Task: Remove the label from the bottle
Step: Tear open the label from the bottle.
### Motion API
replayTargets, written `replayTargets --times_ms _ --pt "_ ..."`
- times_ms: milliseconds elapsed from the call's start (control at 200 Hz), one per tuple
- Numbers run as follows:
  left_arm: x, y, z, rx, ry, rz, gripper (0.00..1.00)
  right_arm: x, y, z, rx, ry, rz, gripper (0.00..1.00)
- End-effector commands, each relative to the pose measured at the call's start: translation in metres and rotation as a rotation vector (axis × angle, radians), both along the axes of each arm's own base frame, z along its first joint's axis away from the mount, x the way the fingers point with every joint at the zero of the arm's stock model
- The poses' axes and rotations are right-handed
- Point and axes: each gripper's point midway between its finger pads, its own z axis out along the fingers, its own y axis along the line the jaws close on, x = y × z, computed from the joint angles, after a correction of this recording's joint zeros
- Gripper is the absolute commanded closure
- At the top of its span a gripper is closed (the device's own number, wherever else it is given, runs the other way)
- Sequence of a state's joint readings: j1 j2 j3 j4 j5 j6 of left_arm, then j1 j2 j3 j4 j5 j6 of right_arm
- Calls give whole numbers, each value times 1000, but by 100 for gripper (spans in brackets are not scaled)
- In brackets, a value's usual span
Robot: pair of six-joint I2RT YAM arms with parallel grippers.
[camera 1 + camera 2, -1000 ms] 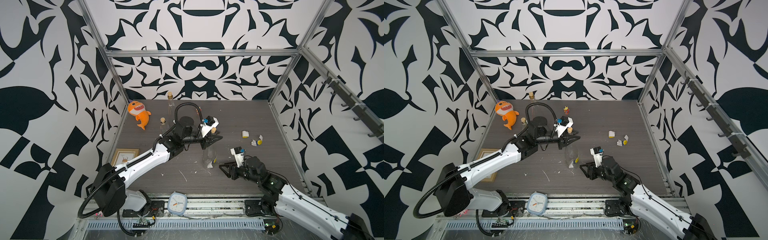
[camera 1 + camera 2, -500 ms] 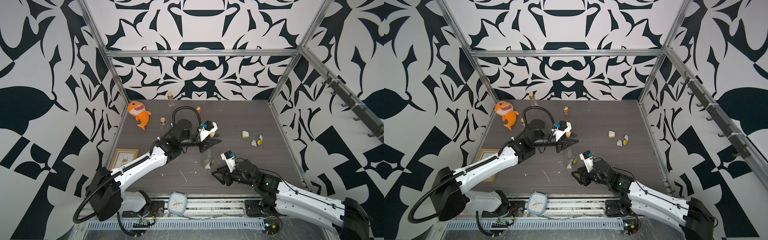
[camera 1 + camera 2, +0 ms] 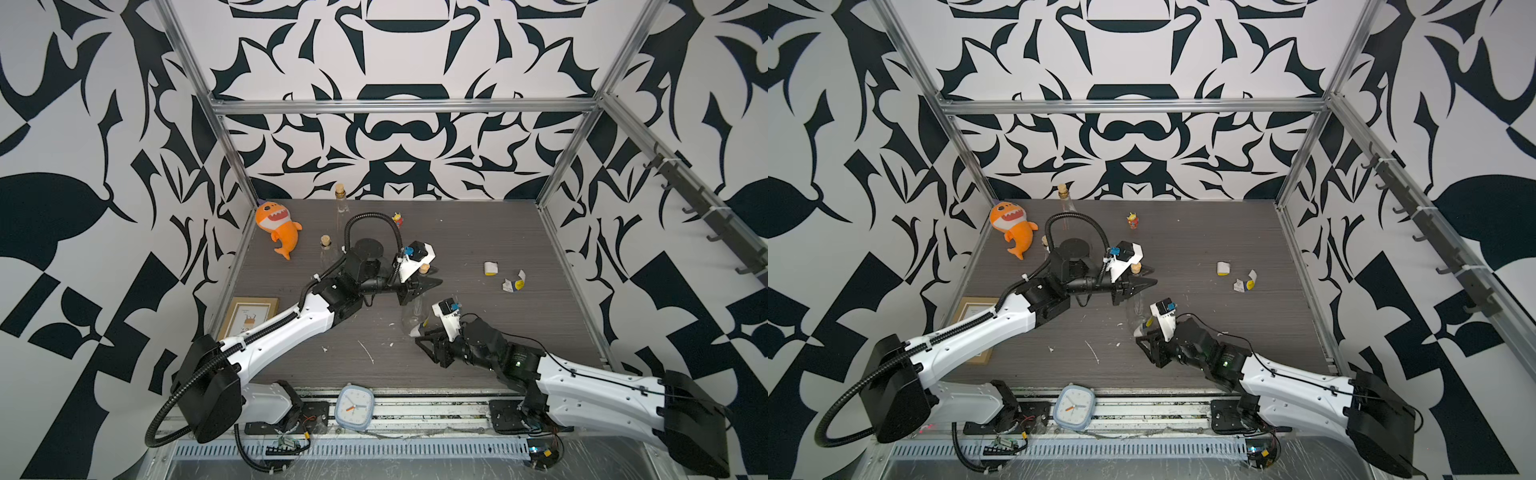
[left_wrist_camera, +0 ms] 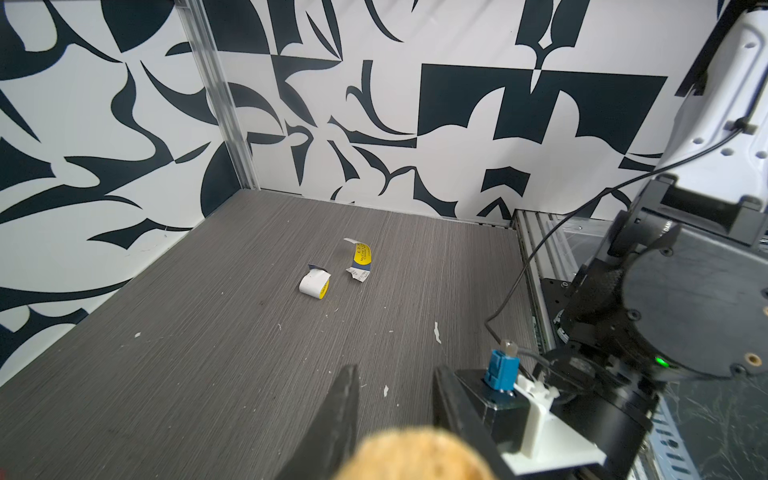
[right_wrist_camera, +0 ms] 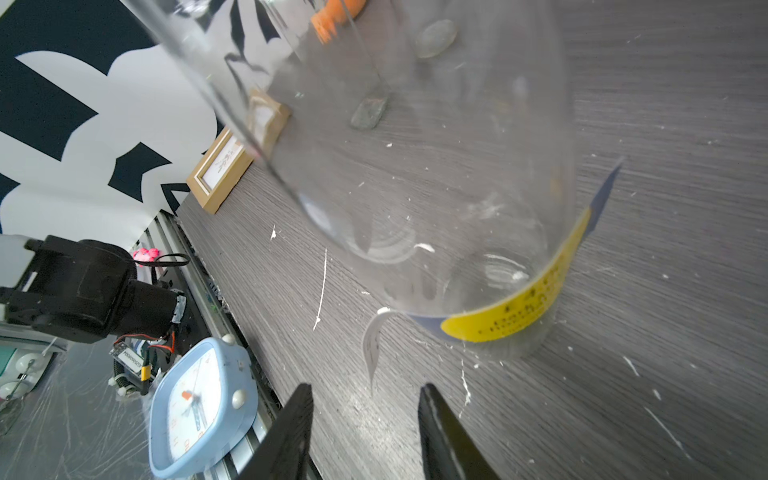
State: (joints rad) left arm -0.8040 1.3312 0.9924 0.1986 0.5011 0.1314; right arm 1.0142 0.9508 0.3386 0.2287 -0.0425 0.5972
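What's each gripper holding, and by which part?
Left gripper grips the bottle by its neck, under the cork. Right gripper holds nothing, open near the label.

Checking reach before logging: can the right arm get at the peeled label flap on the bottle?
Probably yes. The label flap curls off the bottle near its base, just ahead of the right gripper and its parted fingers, nothing between. The left gripper holds the neck.
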Motion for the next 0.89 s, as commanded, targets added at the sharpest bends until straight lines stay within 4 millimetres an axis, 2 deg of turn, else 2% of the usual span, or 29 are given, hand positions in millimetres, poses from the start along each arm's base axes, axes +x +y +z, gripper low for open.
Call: replayTargets --times_ms 0,155,335,530,735,890 --pt "-4 4 9 -13 -13 3 100 13 14 34 79 -80 -22 58" --pt "-5 4 10 -14 -18 5 100 17 15 30 67 -72 -42 63" --pt "-6 4 11 -15 -23 5 100 23 10 25 48 -60 -90 82" --pt "-6 5 9 -9 -23 6 100 20 8 25 54 -57 -89 100" --pt "-9 6 8 3 -33 -4 100 14 8 25 40 -52 -53 100" --pt "-18 7 4 34 -46 -59 100 11 -2 17 -14 -47 -56 100"
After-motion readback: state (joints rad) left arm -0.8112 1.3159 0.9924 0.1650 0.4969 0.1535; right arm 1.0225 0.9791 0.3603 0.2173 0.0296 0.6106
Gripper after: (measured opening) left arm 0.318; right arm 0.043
